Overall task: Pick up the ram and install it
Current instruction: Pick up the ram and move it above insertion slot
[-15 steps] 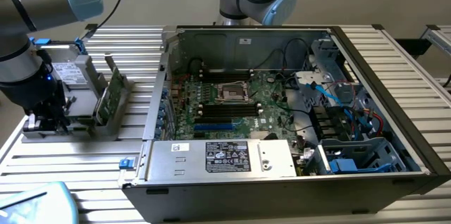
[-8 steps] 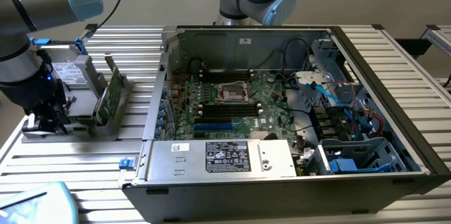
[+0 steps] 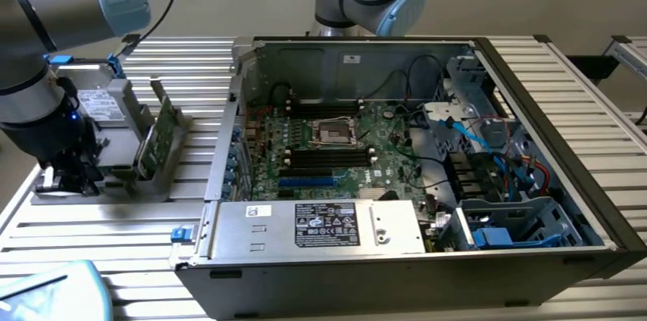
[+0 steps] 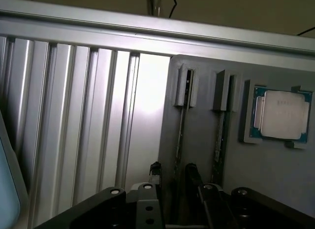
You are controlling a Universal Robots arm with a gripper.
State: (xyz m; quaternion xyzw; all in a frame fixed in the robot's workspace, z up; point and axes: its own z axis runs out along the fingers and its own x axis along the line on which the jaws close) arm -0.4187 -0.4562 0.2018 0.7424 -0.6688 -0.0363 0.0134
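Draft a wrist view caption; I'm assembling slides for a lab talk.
Open gripper poised at the ram slotted edge-on in a gray tray, processor alongside.

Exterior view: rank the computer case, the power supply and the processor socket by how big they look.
1. Computer case, by far the largest.
2. Power supply, the silver labelled box at the case's near side.
3. Processor socket, smallest; it lies farther back, but not enough to change the order.

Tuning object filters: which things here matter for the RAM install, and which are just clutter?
Job: ram, open claw astride it, grey holder, motherboard.
Lying about: processor chip, power supply, blue cables.
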